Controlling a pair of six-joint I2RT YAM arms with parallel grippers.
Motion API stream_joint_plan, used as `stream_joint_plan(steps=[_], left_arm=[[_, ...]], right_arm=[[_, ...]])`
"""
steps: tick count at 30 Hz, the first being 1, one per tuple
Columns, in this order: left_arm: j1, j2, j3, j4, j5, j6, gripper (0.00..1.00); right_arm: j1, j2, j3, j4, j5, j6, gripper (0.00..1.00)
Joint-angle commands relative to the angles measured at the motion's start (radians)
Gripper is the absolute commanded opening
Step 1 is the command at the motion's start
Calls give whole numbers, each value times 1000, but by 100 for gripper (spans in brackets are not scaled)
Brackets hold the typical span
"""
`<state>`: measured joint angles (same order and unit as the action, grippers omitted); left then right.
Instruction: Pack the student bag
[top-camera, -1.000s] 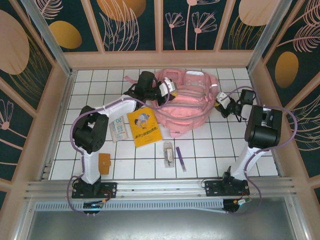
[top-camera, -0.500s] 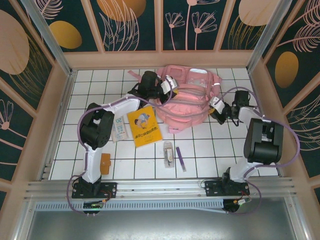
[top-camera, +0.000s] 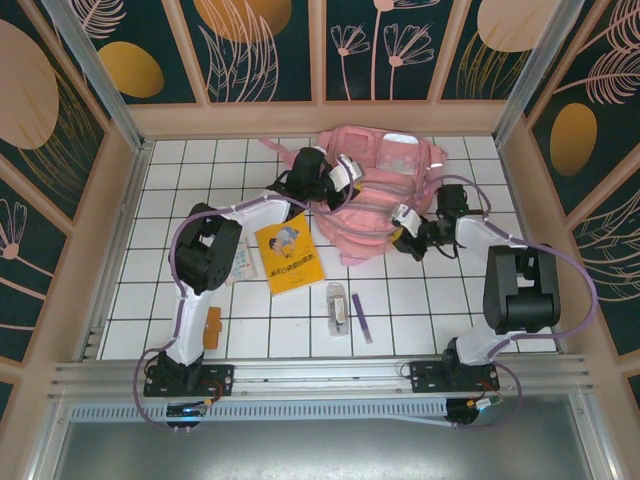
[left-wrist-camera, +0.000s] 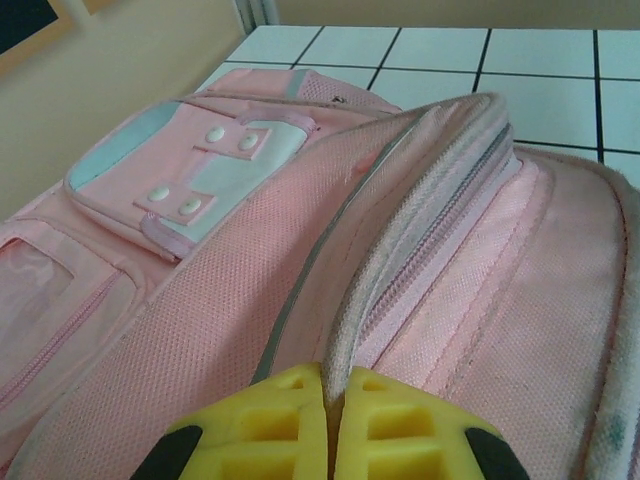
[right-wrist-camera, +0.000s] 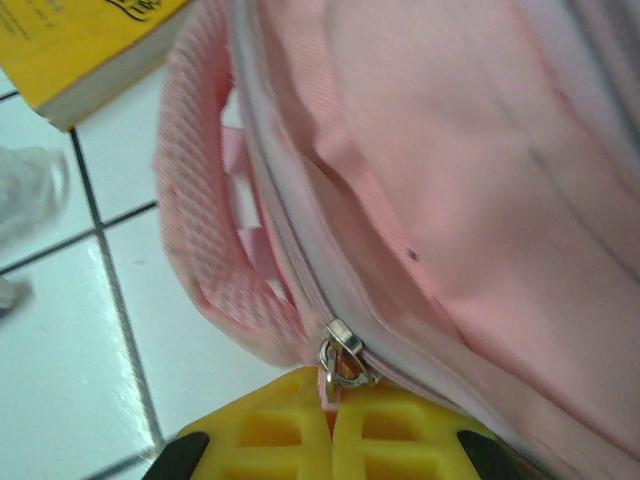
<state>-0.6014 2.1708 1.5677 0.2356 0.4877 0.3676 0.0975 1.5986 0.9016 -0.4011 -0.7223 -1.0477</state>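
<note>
The pink student bag (top-camera: 375, 190) lies at the back middle of the tiled table. My left gripper (top-camera: 345, 172) is at its left top edge; in the left wrist view the yellow fingers (left-wrist-camera: 270, 425) are shut on the grey-white piped rim beside the bag's (left-wrist-camera: 200, 300) zip. My right gripper (top-camera: 405, 222) is at the bag's near right edge. In the right wrist view it (right-wrist-camera: 333, 388) is shut on the pink tab of the metal zipper pull (right-wrist-camera: 343, 355) of the bag (right-wrist-camera: 480, 180), with the zip track running up from the slider.
A yellow book (top-camera: 288, 255) lies just left of the bag, also seen in the right wrist view (right-wrist-camera: 90, 50). A pale booklet (top-camera: 243, 258) sits beside it. A clear pen pack (top-camera: 338, 307), a purple pen (top-camera: 361, 318) and a small orange item (top-camera: 211, 327) lie nearer the arms.
My right gripper has travelled left along the bag's near edge with the zipper pull. The left gripper has moved down a little with the rim, and the bag lies much as before.
</note>
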Motion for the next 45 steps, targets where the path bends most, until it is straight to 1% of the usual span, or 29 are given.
stream_joint_plan(steps=[1,3,6,8,13,14,15,17,19,20,21,23,24,25,26,27,29,30,32,34,36,38,40,43,45], left_arm=[[-25,28,54,95,19,-79,0],[-30,38,64,96,23,-96,0],[-38,49,75,103,26,-109,0],[-40,53,75,114,35,-136,0],[-37,36,56,124,32,-187,0],[-31,26,46,128,26,-204,0],[-28,18,37,132,18,-222,3],[-19,-1,28,133,21,-255,15],[-8,-37,15,130,29,-309,30],[0,-58,8,123,34,-337,40],[7,-86,0,110,36,-373,45],[16,-144,-16,39,23,-425,47],[16,-175,-22,-20,8,-439,47],[16,-201,-23,-94,7,-446,50],[17,-219,-21,-158,31,-451,52],[15,-234,-22,-226,66,-456,54],[7,-266,-42,-321,87,-501,55],[-2,-286,-71,-342,89,-532,55],[-27,-323,-123,-370,91,-573,55],[-59,-331,-140,-428,74,-604,57],[-86,-300,-114,-517,60,-608,57],[-105,-246,-57,-624,39,-611,56],[-116,-190,11,-722,20,-622,56],[-124,-147,53,-771,-14,-627,56],[-129,-130,69,-782,-11,-618,56]], right_arm=[[79,-33,-23,-34,-83,62,0],[117,-25,-33,12,-81,102,0],[187,-4,-35,125,-55,235,0],[222,9,-28,166,-57,295,0],[220,11,-35,245,-48,494,0],[216,-1,-43,275,-46,564,0],[217,-13,-57,314,-45,645,0],[222,-44,-99,398,-49,812,0],[228,-90,-156,482,-50,958,10],[229,-116,-183,511,-52,998,14],[229,-153,-216,545,-30,1042,17],[218,-224,-272,601,70,1162,30],[201,-263,-292,604,147,1257,35],[178,-290,-289,572,238,1374,36],[150,-304,-275,526,286,1460,37],[111,-307,-244,439,316,1577,38],[49,-311,-209,283,335,1786,41],[25,-316,-216,233,316,1896,43],[5,-338,-269,245,261,2058,43],[10,-363,-304,258,268,2189,45],[7,-365,-306,264,275,2284,50],[12,-354,-294,276,287,2339,50],[26,-331,-261,256,322,2352,50],[29,-275,-250,312,319,2372,50],[38,-218,-238,359,293,2393,49]])
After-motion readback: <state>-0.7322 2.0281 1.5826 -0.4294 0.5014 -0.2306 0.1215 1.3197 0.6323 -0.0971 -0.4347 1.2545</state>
